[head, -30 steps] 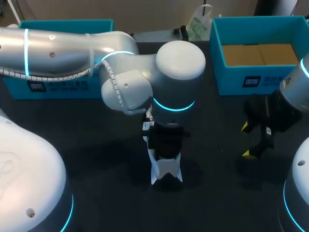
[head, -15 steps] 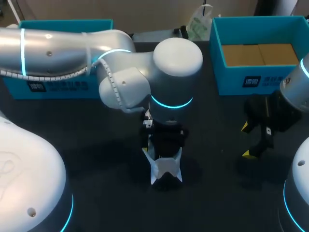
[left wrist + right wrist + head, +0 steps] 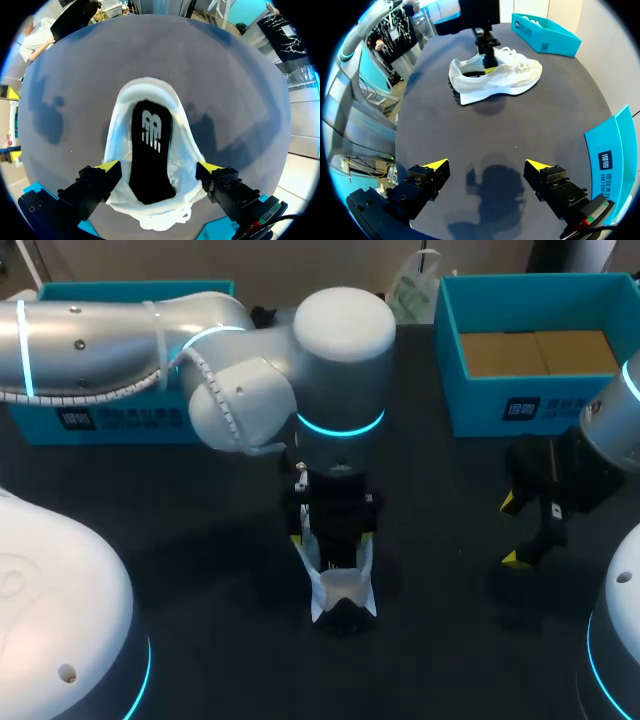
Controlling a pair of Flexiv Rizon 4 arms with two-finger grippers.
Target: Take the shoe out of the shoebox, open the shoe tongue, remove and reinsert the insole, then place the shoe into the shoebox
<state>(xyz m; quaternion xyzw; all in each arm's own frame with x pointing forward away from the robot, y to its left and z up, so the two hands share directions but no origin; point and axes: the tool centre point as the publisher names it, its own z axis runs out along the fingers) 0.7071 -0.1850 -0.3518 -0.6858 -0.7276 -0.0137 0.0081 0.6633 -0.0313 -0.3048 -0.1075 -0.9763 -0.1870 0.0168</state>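
Observation:
A white shoe [image 3: 340, 592] lies on the dark table at the middle, heel end toward me. In the left wrist view its black insole [image 3: 149, 150] with a white mark lies flat inside the shoe [image 3: 120, 125]. My left gripper [image 3: 334, 538] hangs just above the shoe's opening, open, one yellow-tipped finger on each side of the shoe; the left gripper [image 3: 159, 168] holds nothing. My right gripper [image 3: 512, 530] stands open off to the right, well clear of the shoe [image 3: 495, 75]. Nothing is between the fingers of the right gripper [image 3: 486, 165].
The blue shoebox [image 3: 480, 405] with brown card in its bottom stands at the back right, close behind my right gripper. A second blue box [image 3: 120, 420] stands at the back left, partly hidden by my left arm. A bag [image 3: 410, 290] lies at the far edge.
My left gripper's fingers have spread apart and the arm has lifted and drawn back a little from the shoe. The shoe and the right arm have stayed put.

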